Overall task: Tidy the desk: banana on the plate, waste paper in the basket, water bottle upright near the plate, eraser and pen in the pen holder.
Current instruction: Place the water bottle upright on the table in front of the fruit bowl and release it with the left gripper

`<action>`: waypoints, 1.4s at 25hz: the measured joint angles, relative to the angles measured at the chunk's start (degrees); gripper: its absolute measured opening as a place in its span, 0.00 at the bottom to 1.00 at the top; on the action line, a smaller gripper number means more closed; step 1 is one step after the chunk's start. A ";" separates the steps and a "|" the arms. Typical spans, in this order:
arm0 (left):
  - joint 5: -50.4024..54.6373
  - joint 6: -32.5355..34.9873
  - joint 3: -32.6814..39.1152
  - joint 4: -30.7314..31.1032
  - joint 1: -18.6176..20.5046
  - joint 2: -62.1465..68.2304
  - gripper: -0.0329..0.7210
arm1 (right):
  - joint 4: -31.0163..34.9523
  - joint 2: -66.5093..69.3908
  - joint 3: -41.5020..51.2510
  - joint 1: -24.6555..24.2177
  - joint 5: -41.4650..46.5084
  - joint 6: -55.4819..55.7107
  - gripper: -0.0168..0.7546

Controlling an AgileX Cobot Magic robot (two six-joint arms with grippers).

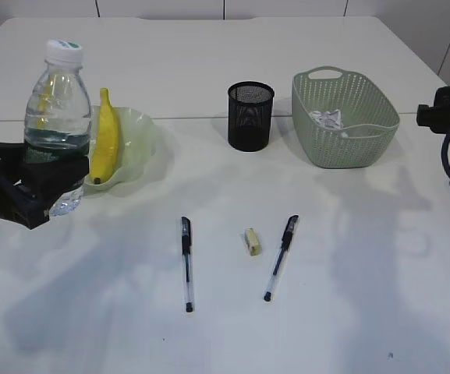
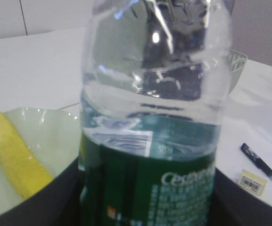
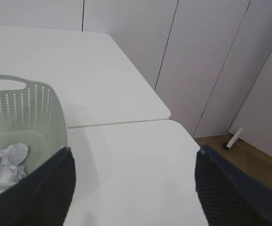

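The water bottle is held upright in the air at the left of the desk, in front of the plate. My left gripper is shut on its green label. The banana lies on the plate. Waste paper sits inside the basket. The pen holder stands at the middle back. Two pens and the eraser lie on the desk in front. My right gripper hangs open and empty to the right of the basket.
The desk's right edge and a far corner lie close to my right gripper, with floor beyond. A seam runs across the desk behind the pen holder.
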 joint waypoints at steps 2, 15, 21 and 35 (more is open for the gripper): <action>0.00 0.00 0.00 -1.58 0.00 0.00 0.57 | 0.00 0.00 0.00 0.00 0.00 0.00 0.79; 0.20 -2.50 0.00 6.32 0.12 -6.45 0.57 | 4.45 0.00 0.00 0.00 -0.12 0.00 0.79; -0.69 -2.82 1.65 7.54 3.14 -15.59 0.57 | 7.40 0.00 0.00 0.00 -0.22 0.00 0.79; 8.56 -2.95 4.43 3.79 3.90 -20.75 0.54 | 7.63 0.00 0.00 0.00 -0.30 0.00 0.79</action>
